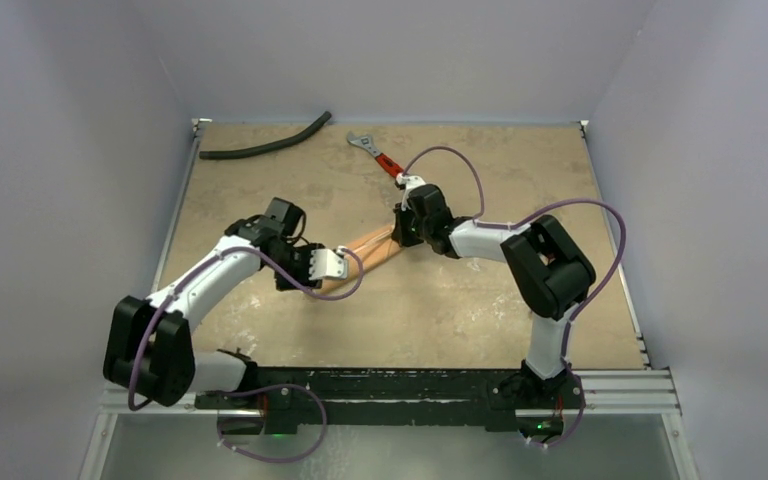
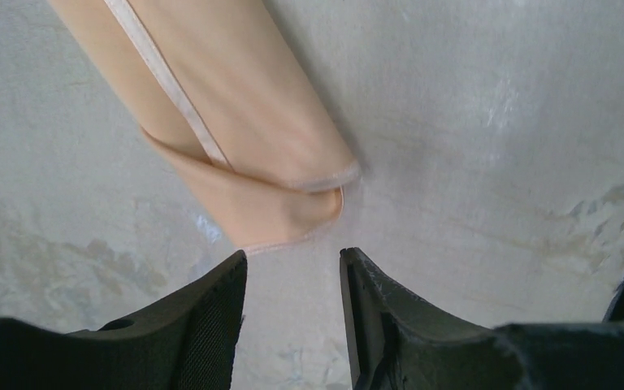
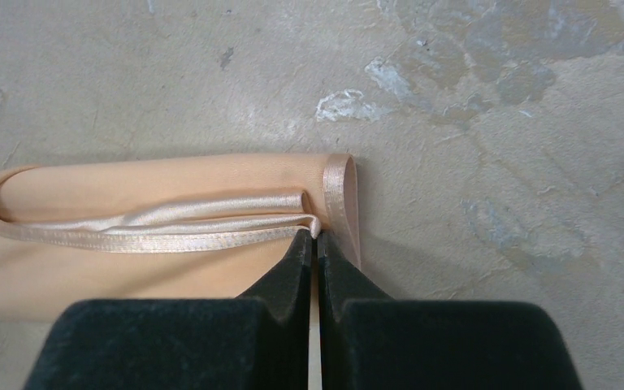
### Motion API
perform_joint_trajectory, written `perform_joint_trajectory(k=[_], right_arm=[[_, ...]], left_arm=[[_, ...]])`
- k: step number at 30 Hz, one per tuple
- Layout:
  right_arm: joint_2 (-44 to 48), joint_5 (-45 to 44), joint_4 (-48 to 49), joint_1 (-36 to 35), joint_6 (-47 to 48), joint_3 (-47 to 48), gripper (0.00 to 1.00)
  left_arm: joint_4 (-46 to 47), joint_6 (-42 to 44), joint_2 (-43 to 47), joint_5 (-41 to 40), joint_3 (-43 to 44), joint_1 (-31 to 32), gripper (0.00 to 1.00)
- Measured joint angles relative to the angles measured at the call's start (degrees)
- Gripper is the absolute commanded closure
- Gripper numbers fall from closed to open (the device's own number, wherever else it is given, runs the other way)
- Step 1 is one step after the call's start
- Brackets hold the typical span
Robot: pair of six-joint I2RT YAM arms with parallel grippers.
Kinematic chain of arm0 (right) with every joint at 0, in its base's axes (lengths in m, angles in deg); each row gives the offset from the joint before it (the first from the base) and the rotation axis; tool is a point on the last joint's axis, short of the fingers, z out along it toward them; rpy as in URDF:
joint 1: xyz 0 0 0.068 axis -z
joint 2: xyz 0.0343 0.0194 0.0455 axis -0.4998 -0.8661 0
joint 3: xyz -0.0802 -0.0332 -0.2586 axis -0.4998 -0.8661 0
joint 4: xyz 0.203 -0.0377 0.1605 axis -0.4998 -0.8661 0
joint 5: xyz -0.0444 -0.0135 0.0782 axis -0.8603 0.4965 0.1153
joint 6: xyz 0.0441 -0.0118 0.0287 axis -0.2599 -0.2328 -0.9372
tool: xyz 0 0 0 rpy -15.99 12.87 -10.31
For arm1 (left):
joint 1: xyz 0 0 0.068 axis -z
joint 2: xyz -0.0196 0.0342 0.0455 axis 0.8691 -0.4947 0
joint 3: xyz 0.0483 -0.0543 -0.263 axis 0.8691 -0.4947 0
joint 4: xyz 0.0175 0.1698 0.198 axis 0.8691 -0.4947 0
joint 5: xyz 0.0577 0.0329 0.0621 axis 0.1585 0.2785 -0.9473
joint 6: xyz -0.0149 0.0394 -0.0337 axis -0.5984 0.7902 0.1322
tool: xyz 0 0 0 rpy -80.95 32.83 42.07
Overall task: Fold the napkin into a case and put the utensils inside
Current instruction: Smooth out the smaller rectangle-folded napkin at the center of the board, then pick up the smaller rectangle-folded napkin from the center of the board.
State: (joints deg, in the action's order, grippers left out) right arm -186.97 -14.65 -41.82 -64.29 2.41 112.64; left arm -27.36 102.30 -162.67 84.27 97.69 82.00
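Tan tabletop [image 1: 460, 310], mid-fold: napkin [image 1: 372, 246] pinched at two o'clock by right gripper [image 3: 317, 237]; left gripper [image 2: 292, 258] spread (empty), regrasp next.

A curved black rubber hose [image 1: 265, 148] and a red-handled steel wrench [image 1: 375, 152] lie near each other at the far edge of a worn tan table [image 1: 440, 310].

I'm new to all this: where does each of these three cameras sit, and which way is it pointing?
Top external: above and behind the robot, looking down on the table; left arm and right arm show whole, bases at the bottom.
Left wrist: on the left arm, facing down past the open left hand at one end of the napkin.
Right wrist: on the right arm, facing down past the right hand, closed on the napkin's hem.
Shared: both wrist views show the napkin.
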Motion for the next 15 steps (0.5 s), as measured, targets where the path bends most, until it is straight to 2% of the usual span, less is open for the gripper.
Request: perform_joint_trajectory(k=[4, 7, 9, 10, 11, 15], right_arm=[[-0.24, -1.25, -0.50, -0.31, 0.00, 0.59, 1.00], [-0.37, -1.84, -0.61, -0.63, 0.00, 0.66, 1.00], [-0.59, -2.23, -0.85, -0.81, 0.00, 0.96, 1.00], [-0.66, -2.27, -1.01, -0.90, 0.02, 1.14, 1.00], [-0.70, -2.29, -1.05, -0.94, 0.00, 1.22, 1.00], [-0.72, -2.27, -1.40, -0.96, 0.02, 1.42, 1.00]], left_arm=[[-1.49, 7.17, 4.07, -0.94, -1.95, -0.92, 0.55], [0.20, 9.16, 5.62, -1.11, -5.51, -0.90, 0.55], [3.23, 9.62, 6.38, -1.49, -8.90, -0.90, 0.53], [4.98, 10.14, 6.97, -1.68, -10.88, -0.92, 0.45], [6.75, 10.75, 7.72, -1.86, -12.92, -0.92, 0.43], [12.81, 13.86, 11.50, -2.27, -18.69, -0.92, 0.43]])
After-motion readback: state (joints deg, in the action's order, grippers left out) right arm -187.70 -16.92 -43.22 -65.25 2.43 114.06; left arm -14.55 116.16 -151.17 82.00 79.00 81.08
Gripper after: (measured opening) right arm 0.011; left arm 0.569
